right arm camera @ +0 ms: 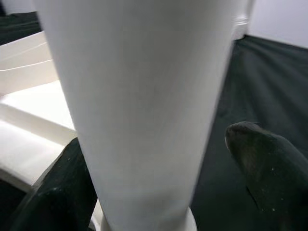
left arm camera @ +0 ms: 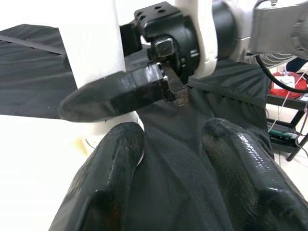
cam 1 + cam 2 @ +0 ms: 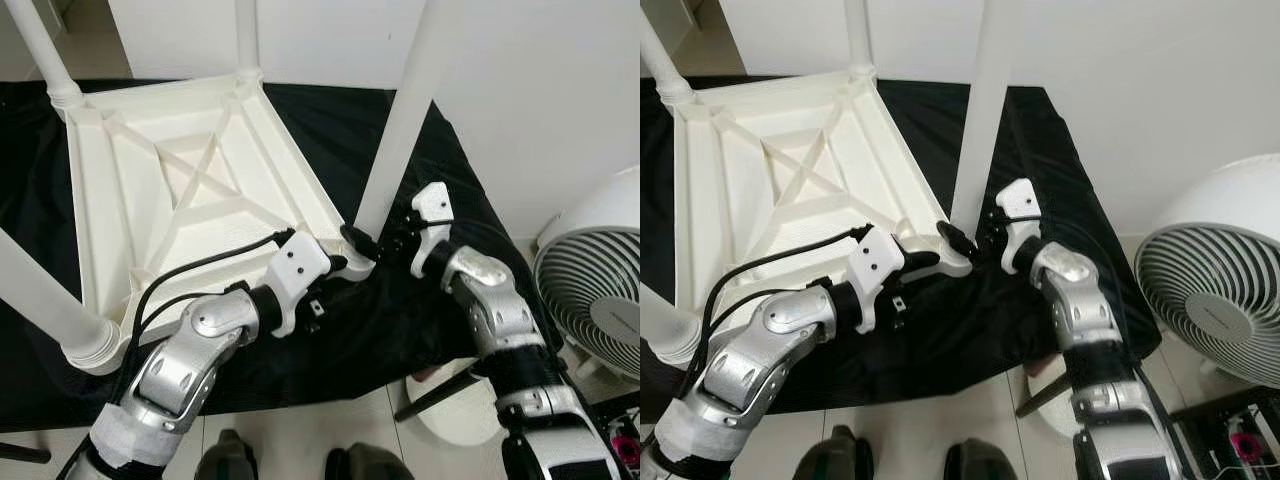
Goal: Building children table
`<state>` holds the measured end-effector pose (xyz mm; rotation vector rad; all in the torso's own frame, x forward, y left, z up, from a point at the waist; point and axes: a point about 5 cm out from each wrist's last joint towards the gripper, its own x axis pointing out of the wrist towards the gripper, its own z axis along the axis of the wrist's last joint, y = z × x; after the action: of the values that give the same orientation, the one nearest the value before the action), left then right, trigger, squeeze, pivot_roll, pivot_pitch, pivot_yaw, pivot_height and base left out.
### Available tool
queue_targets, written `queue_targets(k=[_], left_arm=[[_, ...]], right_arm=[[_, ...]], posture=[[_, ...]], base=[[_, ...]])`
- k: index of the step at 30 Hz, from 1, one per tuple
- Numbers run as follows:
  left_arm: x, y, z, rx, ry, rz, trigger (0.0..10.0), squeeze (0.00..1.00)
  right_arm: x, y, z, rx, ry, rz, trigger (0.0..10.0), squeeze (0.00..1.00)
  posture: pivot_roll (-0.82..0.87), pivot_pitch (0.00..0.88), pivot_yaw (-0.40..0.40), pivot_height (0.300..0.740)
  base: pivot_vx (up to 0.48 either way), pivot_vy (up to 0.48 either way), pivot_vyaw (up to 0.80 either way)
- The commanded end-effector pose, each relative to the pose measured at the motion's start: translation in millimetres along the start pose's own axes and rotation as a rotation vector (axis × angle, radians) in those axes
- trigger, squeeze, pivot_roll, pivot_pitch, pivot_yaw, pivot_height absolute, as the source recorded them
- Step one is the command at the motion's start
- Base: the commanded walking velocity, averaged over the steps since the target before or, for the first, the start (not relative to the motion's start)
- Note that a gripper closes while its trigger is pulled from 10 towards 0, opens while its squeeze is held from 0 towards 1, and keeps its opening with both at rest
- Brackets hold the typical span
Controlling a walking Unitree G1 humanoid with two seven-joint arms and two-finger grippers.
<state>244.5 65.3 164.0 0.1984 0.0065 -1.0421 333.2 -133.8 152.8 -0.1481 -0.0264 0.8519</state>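
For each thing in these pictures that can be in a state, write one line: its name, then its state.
Table top: upside down on the black cloth, ribbed underside up.
Near-right leg: upright in its corner socket.
Other three legs: upright in their corners.
Right tool: fingers either side of the near-right leg's base; contact unclear.
Left tool: open, at the same corner.
Fan: blades hidden behind its grille.

White upturned table (image 3: 190, 170) with white legs (image 3: 405, 110), black cloth (image 3: 400, 320) beneath, silver arms, black-fingered right gripper (image 1: 159, 192), white slatted fan (image 3: 595, 290), pale tiled floor (image 3: 330, 420).
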Motion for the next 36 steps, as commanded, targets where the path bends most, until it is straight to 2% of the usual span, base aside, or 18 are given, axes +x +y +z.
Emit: queue_targets(k=[1,4,5,7,8,18,19,20,23,26,27,29,32,34,36], left_arm=[[-1.9,0.9,-1,-0.005,0.008,-0.003,10.0,0.0],[-2.7,1.5,0,-0.003,0.009,0.002,10.0,0.0],[-3.1,1.9,0,-0.002,0.009,0.006,10.0,0.0],[-3.6,2.5,0,-0.001,0.01,0.01,10.0,0.0],[-4.7,3.0,0,-0.001,0.012,0.016,10.0,0.0],[-6.8,2.9,0,0.0,0.015,0.033,10.0,0.0],[-7.2,2.6,0,-0.001,0.015,0.033,10.0,0.0],[-7.2,2.6,0,-0.001,0.015,0.033,10.0,0.0],[-7.0,1.4,-1,-0.007,0.015,0.03,10.0,0.0],[-6.6,1.0,-1,-0.008,0.015,0.027,10.0,0.0],[-5.7,-0.1,-1,-0.011,0.015,0.022,10.0,0.0],[-5.7,-0.1,-1,-0.011,0.015,0.022,10.0,0.0],[-4.3,-1.5,-1,-0.015,0.014,0.012,10.0,0.0],[-4.3,-1.5,-1,-0.015,0.014,0.012,10.0,0.0],[-3.5,-1.9,-2,-0.016,0.014,0.007,10.0,0.0]], right_arm=[[2.3,1.3,-3,-0.009,0.013,0.038,10.0,0.0],[7.6,-0.4,-5,-0.003,0.028,0.053,10.0,0.0],[9.7,-1.2,-6,-0.001,0.031,0.057,2.6,0.0],[11.8,-1.8,-7,0.002,0.035,0.058,2.6,0.0],[13.4,-2.6,-9,0.009,0.036,0.065,0.0,0.0],[11.6,-5.6,-16,0.061,0.019,0.033,0.0,0.0],[11.6,-7.3,-17,0.057,0.04,-0.021,0.0,0.0],[11.6,-7.3,-17,0.057,0.04,-0.021,0.0,0.0],[13.7,-7.9,-21,0.097,0.078,-0.235,0.0,0.0],[14.2,-5.9,-21,0.106,0.074,-0.279,0.0,0.0],[16.1,3.0,-21,0.14,0.049,-0.328,0.0,0.0],[16.1,3.0,-21,0.14,0.049,-0.328,0.0,0.0],[18.3,26.3,-18,0.19,0.005,-0.487,0.0,0.0],[18.3,26.3,-18,0.19,0.005,-0.487,0.0,0.0],[18.6,35.6,-19,0.194,0.006,-0.586,0.0,0.0]], posture=[[0.01,0.03,-0.042,0.74],[0.02,0.026,-0.046,0.74],[0.03,0.025,-0.047,0.74],[0.04,0.024,-0.051,0.74],[0.04,0.022,-0.053,0.74],[0.05,0.027,-0.061,0.74],[0.04,0.031,-0.062,0.74],[0.04,0.031,-0.062,0.74],[0.04,0.037,-0.059,0.74],[0.04,0.037,-0.059,0.74],[0.03,0.039,-0.054,0.74],[0.03,0.039,-0.054,0.74],[0.02,0.043,-0.054,0.74],[0.02,0.043,-0.054,0.74],[0.01,0.041,-0.052,0.74]], base=[[0.0,0.0,0.0],[0.0,0.0,0.0],[0.0,0.0,0.0],[0.0,0.0,0.0],[0.0,0.0,0.0],[0.0,0.0,0.0],[0.0,0.0,0.0],[0.0,0.0,0.0],[0.0,0.0,0.0],[0.0,0.0,0.0],[0.0,0.0,0.0],[0.0,0.0,0.0],[0.0,0.0,0.0],[0.0,0.0,0.0],[0.0,0.0,0.0]])
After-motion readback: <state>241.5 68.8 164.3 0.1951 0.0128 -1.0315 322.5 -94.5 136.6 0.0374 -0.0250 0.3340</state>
